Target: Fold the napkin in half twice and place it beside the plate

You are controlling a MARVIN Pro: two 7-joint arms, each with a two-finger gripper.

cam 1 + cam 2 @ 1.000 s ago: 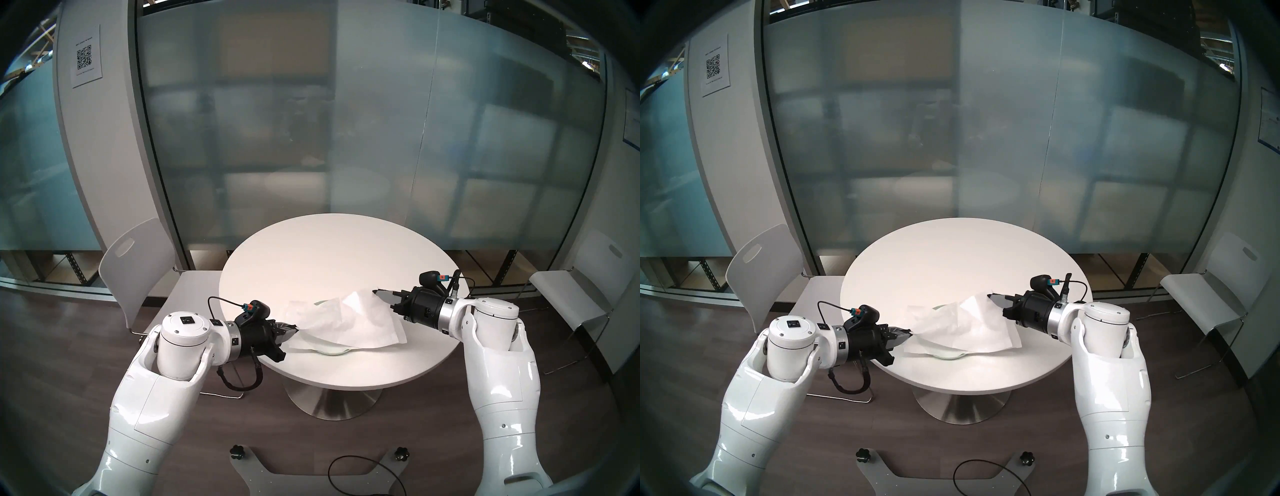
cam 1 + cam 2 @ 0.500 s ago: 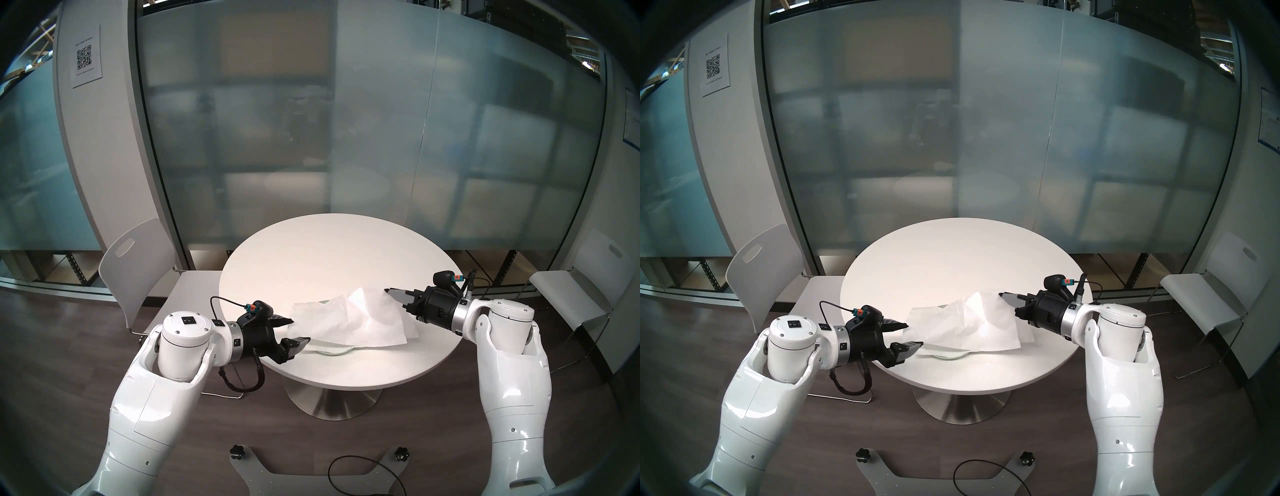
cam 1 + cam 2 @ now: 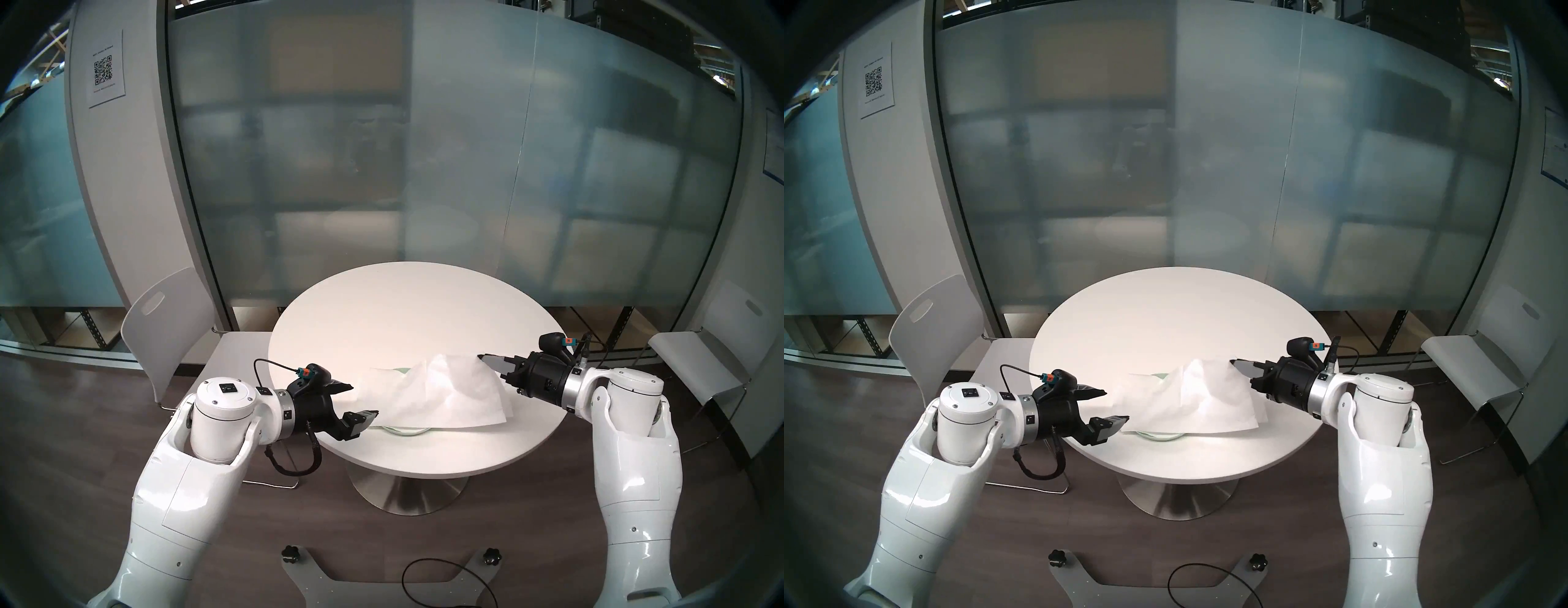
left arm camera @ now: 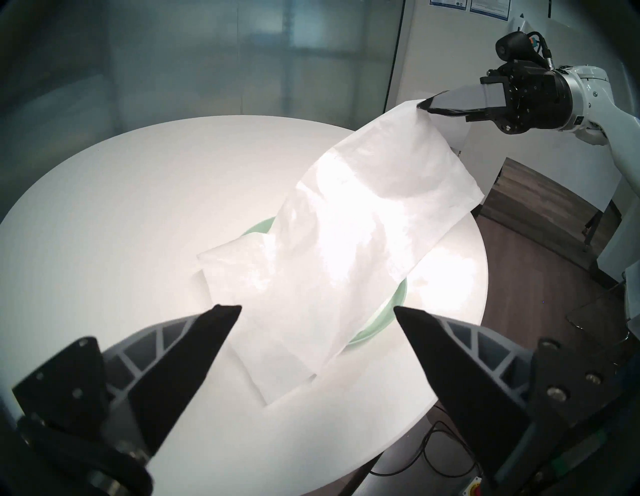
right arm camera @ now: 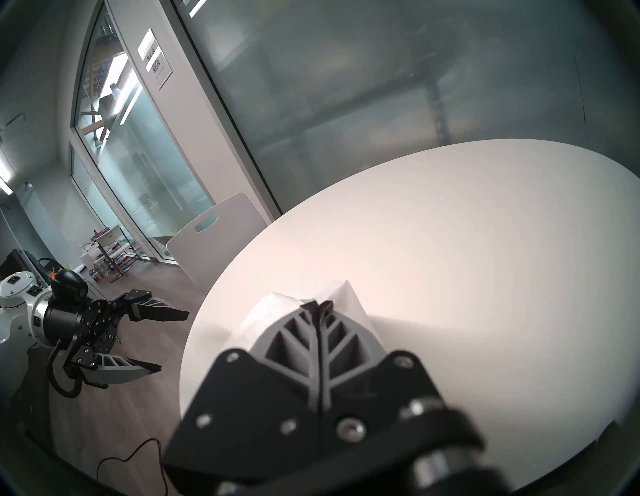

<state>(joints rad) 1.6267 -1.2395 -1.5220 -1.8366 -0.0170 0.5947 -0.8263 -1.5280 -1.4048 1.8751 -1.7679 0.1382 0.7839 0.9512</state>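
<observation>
The white napkin (image 3: 432,395) (image 3: 1191,399) (image 4: 346,242) drapes over the pale green plate (image 3: 407,429) (image 4: 384,322) near the round table's front. Only slivers of the plate's rim show. My right gripper (image 3: 481,357) (image 3: 1233,362) (image 4: 424,105) (image 5: 318,304) is shut on the napkin's far right corner and holds it raised above the table. The napkin's left end lies loose on the plate and table. My left gripper (image 3: 365,399) (image 3: 1117,404) (image 4: 316,309) (image 5: 175,341) stands open at that left edge, with nothing gripped.
The white round table (image 3: 403,314) stands on a metal pedestal. A white chair (image 3: 169,322) is at its left and another chair (image 3: 700,361) at the right. Frosted glass walls stand behind. A black cable (image 3: 445,581) lies on the floor by my base.
My left gripper has opened and let go of the napkin's left corner. The right gripper has moved right with its corner, pulling the napkin rightwards across the plate.
</observation>
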